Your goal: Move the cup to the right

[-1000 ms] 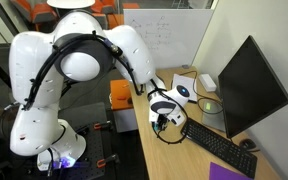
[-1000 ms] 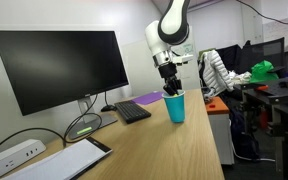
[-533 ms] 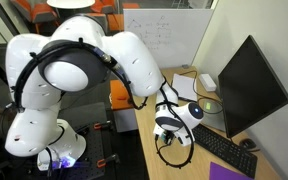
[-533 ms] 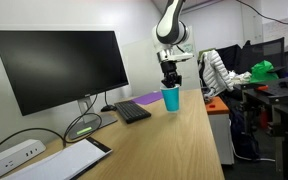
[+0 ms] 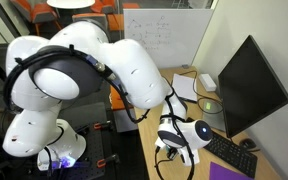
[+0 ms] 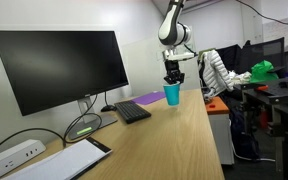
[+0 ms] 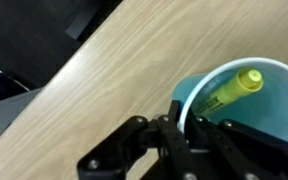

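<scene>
The cup (image 6: 172, 95) is small and light blue with a pale rim. It stands or hovers just at the wooden table (image 6: 174, 145) near its far end. In the wrist view the cup (image 7: 246, 112) fills the lower right, with a yellow-green marker (image 7: 233, 88) lying inside it. My gripper (image 6: 172, 78) comes down from above, and its black fingers (image 7: 184, 122) are shut on the cup's rim, one inside and one outside. In an exterior view my gripper (image 5: 176, 140) sits over the table edge and hides the cup.
A large black monitor (image 6: 59, 65) (image 5: 250, 85) stands along the table's back. A black keyboard (image 6: 132, 110) (image 5: 224, 150) lies before it. A flat purple pad (image 6: 81, 127) (image 5: 210, 104), a white power strip (image 6: 9, 155) and a white tablet (image 6: 69, 158) lie nearby.
My gripper has carried the cup along the table, toward the far end. The grip on the rim has stayed the same.
</scene>
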